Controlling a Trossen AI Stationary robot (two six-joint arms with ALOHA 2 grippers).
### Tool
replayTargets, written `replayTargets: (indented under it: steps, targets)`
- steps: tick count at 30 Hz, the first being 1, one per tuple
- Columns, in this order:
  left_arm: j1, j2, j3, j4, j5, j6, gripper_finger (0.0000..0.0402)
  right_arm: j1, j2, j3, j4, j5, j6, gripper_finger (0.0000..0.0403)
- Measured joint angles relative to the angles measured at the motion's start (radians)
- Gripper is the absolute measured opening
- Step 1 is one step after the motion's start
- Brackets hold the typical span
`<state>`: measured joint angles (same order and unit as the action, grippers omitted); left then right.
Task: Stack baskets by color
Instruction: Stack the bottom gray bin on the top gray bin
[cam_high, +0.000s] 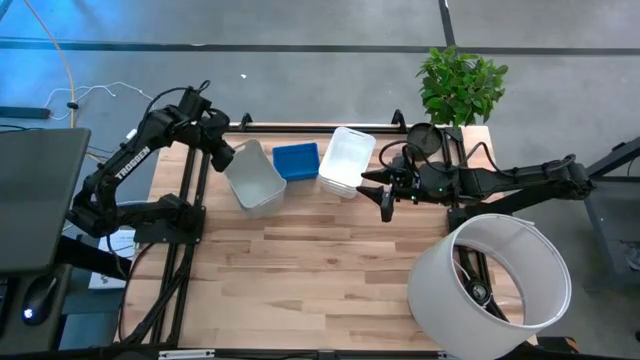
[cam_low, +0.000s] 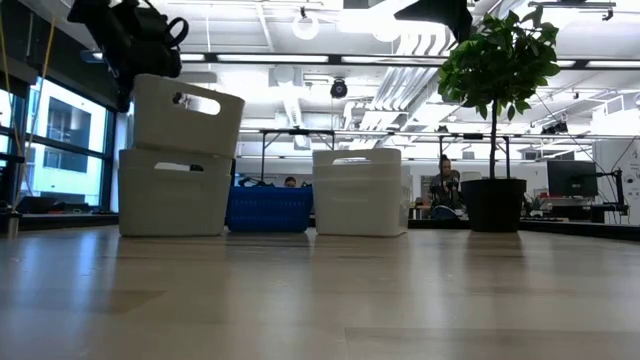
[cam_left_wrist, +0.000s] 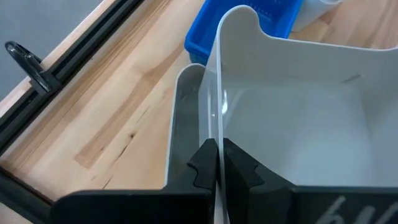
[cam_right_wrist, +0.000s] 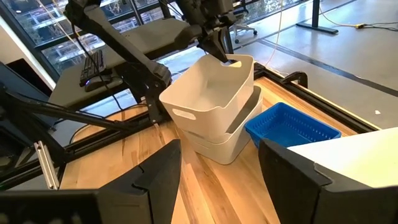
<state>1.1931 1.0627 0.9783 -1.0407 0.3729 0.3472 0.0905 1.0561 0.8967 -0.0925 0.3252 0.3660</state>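
**A:** What have you got on the left side?

**B:** My left gripper (cam_left_wrist: 216, 163) is pinched tight on the rim of a white basket (cam_high: 252, 172). I can see the thin wall clamped between the two dark fingers (cam_left_wrist: 244, 167) in the left wrist view. The basket hangs tilted, its lower end set into a second white basket (cam_low: 176, 192) that sits flat on the wooden table (cam_high: 300, 280) directly under the gripper.

**A:** Fully nested?

**B:** No. From the low view the held one sits cocked, one end raised above the lower basket's rim.

**A:** And the other baskets?

**B:** A blue perforated basket (cam_high: 296, 160) sits just beside the white pair, on the side away from my left gripper's arm. Past it, touching or nearly touching, is a stack of white baskets (cam_high: 346, 160). I cannot tell how many are in it.

**A:** The right arm?

**B:** My right gripper (cam_high: 385, 192) hovers just off that white stack, on the far side from the blue basket. Its fingers (cam_right_wrist: 155, 171) stand wide apart with nothing between them.

**A:** Anything else on the table?

**B:** A potted plant (cam_high: 460, 85) at the back corner behind the right arm, and a large white cylinder (cam_high: 492, 275) lying near the front edge on the same side.
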Motion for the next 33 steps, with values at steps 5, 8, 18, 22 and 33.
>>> replayTargets:
  steps: [5, 8, 18, 22, 33]
  targets:
    - [-0.003, 0.02, 0.0, 0.001, -0.025, 0.013, 0.0, 0.0, 0.0, 0.0, 0.0, 0.0, 0.001, 0.0202]
    - [-0.003, 0.024, 0.0, 0.008, -0.029, 0.024, 0.0, 0.0, 0.0, 0.0, 0.0, 0.0, 0.021, 0.0202]
    - [0.023, 0.024, 0.0, 0.014, 0.029, 0.066, 0.0, 0.0, 0.0, 0.0, 0.0, -0.003, 0.021, 0.0202]
    - [0.073, 0.023, 0.0, 0.013, 0.122, 0.077, 0.0, 0.0, 0.0, 0.0, 0.0, -0.003, 0.026, 0.0202]
    - [0.107, 0.041, 0.0, -0.011, 0.14, 0.157, 0.0, 0.0, 0.0, 0.0, 0.0, -0.003, 0.026, 0.0202]
